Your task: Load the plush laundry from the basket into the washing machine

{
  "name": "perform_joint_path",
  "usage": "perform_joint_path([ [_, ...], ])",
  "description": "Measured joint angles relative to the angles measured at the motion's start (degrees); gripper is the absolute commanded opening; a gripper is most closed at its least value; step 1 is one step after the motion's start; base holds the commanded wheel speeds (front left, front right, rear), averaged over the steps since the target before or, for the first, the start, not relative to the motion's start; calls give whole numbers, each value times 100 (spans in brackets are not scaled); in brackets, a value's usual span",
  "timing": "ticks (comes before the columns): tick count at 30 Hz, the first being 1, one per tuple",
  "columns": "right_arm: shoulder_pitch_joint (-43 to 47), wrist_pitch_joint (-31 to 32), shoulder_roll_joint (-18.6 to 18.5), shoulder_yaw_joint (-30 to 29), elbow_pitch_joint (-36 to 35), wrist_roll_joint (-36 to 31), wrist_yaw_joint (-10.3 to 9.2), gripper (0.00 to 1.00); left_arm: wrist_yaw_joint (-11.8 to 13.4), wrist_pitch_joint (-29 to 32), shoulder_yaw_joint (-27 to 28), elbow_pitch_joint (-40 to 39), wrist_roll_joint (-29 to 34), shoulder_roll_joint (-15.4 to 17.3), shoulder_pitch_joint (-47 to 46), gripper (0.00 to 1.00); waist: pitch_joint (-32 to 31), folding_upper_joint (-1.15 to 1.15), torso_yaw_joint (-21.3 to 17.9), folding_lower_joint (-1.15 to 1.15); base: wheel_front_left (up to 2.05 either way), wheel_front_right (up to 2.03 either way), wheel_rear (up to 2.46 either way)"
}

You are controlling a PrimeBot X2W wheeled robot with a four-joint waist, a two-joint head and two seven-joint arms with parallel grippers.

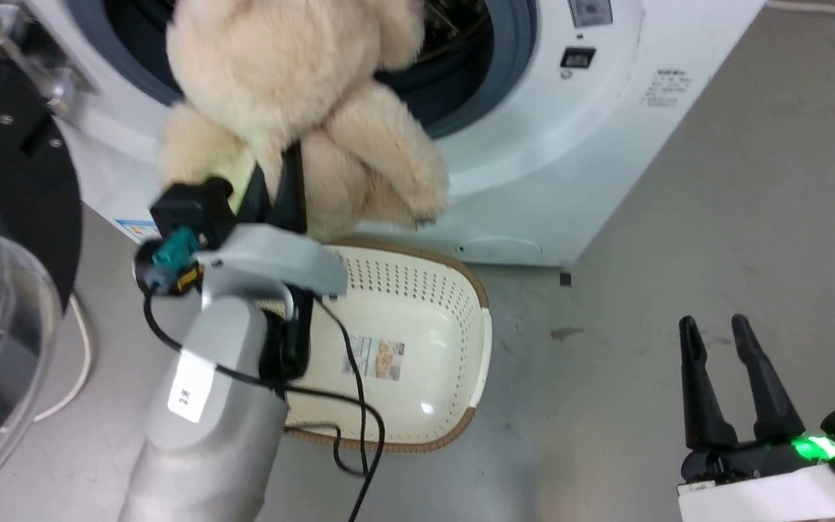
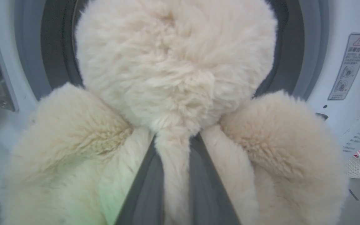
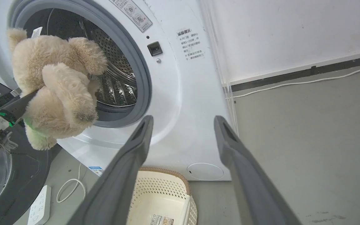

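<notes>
Left gripper [image 1: 281, 181]: fingers narrow, pinching a fold of the plush laundry [image 1: 294, 80] where its lower lobes meet. The top lobe sits just ahead of the fingertips at the washing machine [image 1: 570, 159] mouth, not yet fully inside. Judged light, soft and compressible, with a slippery pile, so a deep pinch at the lobe junction suits.

Basket [image 1: 425, 304]: below the claw, its barcode label [image 1: 376, 357] unreadable.

Warning sticker [image 2: 350, 65]: right of the claw, red triangle, text illegible.

Right gripper [image 1: 713, 321]: well right, wide, empty.

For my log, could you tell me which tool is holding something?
The left tool, clamped on the plush toy at the washer; the right tool is open and empty.
</notes>
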Motion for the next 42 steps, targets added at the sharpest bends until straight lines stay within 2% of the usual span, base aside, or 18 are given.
perform_joint_path([
  [8, -109, -11, 0, 23, -77, 1, 0, 100, -196, 0, 506, 199, 308, -8, -728, 0, 511, 0, -190, 0, 0, 0, 0],
  [16, -268, -51, 0, 21, -172, 20, 0, 100, -292, 0, 727, 457, 619, 53, -1556, 0, 1084, 0, -329, 0, 0, 0, 0],
  [29, -387, -104, 0, 75, -213, 108, 0, 100, -368, 0, 637, 1045, 1194, 471, -2836, 0, 1792, 0, -537, 0, 0, 0, 0],
  [42, -427, -105, 0, 160, -290, 115, 0, 100, -369, 0, 639, 1386, 1356, 811, -3823, 0, 2195, 0, -746, 0, 0, 0, 0],
])
